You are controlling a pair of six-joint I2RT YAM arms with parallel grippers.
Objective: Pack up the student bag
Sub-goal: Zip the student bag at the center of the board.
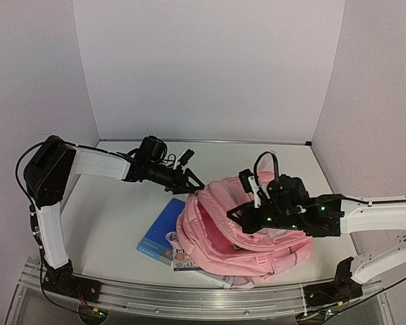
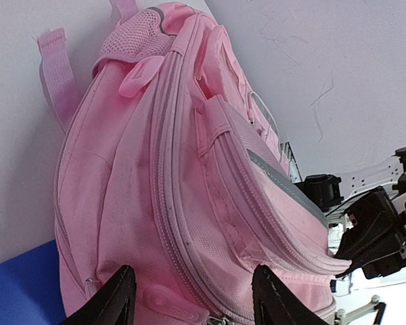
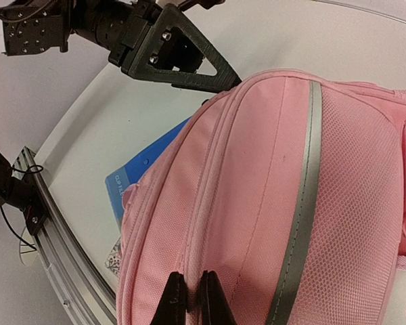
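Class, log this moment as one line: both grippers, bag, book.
left gripper: open at student bag | right gripper: shut on bag fabric | blue book: partly under bag

1 student bag (image 1: pixel 257 247), 1 blue book (image 1: pixel 157 233), 2 pincers (image 1: pixel 195 183) (image 1: pixel 237 211).

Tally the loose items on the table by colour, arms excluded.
Pink: 1, the student bag
Blue: 1, a book partly under the bag
White patterned: 1, a booklet, mostly hidden
Total: 3
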